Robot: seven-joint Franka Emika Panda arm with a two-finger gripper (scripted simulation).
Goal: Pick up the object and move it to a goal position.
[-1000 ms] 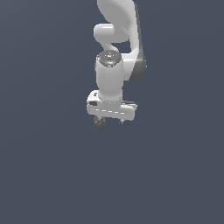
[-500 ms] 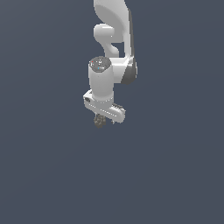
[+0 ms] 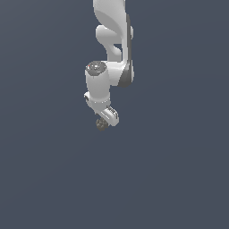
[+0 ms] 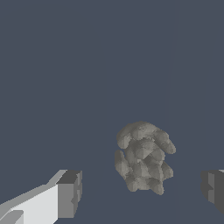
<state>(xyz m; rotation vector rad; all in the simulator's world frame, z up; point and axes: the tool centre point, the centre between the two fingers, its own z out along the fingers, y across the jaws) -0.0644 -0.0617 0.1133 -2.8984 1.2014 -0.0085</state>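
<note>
The object (image 4: 142,157) is a small mottled grey-brown lump with a knobbly surface. In the wrist view it lies between the two dark fingertips (image 4: 70,194), with a clear gap on each side. My gripper (image 4: 141,192) is open and touches nothing. In the exterior view the object (image 3: 101,125) shows as a tiny dark lump right under the white gripper (image 3: 105,120), which points downward and hides part of it. The fingers themselves are too small to make out there.
The white arm (image 3: 114,40) comes down from the upper edge of the exterior view. Everything else is a plain dark grey-blue surface (image 3: 179,170) with no other objects or edges in sight.
The wrist has turned and the hand bar now looks shorter and slanted. The elbow has swung toward the exterior view's left. The object stays in the same spot under the gripper.
</note>
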